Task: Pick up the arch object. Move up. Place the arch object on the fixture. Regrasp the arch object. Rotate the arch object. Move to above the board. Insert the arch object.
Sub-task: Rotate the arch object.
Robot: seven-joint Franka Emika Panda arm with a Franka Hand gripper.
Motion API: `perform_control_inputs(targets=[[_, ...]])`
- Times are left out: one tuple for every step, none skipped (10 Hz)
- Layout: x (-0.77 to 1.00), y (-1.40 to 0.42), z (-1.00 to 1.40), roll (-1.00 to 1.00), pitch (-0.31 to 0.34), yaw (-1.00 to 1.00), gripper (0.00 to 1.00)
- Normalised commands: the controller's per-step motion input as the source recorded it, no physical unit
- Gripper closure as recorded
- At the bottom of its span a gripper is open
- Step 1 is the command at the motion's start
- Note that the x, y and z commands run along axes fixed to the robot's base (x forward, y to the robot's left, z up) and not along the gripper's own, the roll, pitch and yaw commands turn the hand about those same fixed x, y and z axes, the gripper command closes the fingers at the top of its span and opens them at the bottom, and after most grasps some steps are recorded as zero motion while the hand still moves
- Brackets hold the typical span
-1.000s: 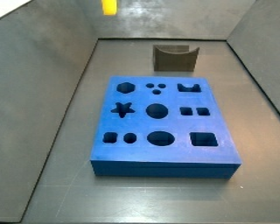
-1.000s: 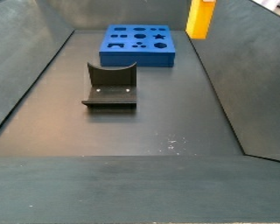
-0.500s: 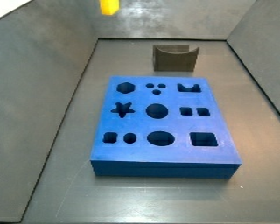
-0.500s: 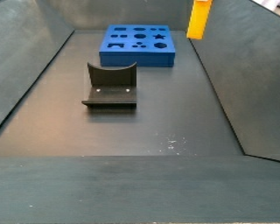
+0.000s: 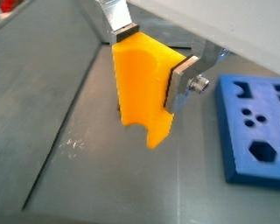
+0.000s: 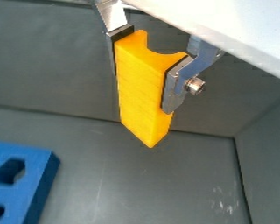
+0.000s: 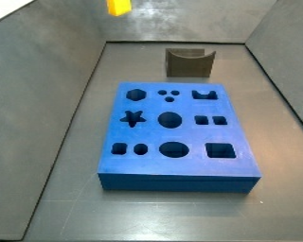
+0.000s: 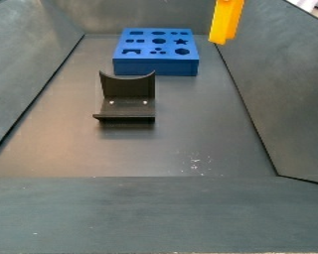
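In both wrist views the gripper point(image 5: 149, 66) is clamping the small bright yellow-orange plastic arch object point(image 5: 145, 92) between its flat silver fingers point(image 5: 184, 83), with the block hanging lengthwise below the pads point(image 6: 178, 87) and clear of the dark floor. In a side view the arch object point(image 7: 118, 6) is showing only at the top edge, high over the far left corner of the enclosure; the gripper itself is cut off there. To the right of it, clear of the back wall, the small dark olive-grey fixture point(image 7: 189, 62) with the U-shaped dip is standing apart from the large flat blue board point(image 7: 176, 135) with its shaped cutouts, which is lying nearer the camera.

The step in hand looks like rotating the piece in place. To do it well, the arm should be holding height until the block is over the board's arch-shaped cutout, keeping the grip firm so the long piece is not swinging, then descending straight and slowly before releasing.
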Motion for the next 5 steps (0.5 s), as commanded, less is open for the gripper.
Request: perform_control_inputs(targets=[[0.0, 0.0, 0.0, 0.0, 0.0, -1.0, 1.0], [0.0, 0.0, 0.0, 0.0, 0.0, -1.0, 1.0], [0.0, 0.0, 0.0, 0.0, 0.0, -1.0, 1.0], [0.0, 0.0, 0.0, 0.0, 0.001, -1.0, 1.0], [0.0, 0.01, 0.0, 0.0, 0.001, -1.0, 1.0]])
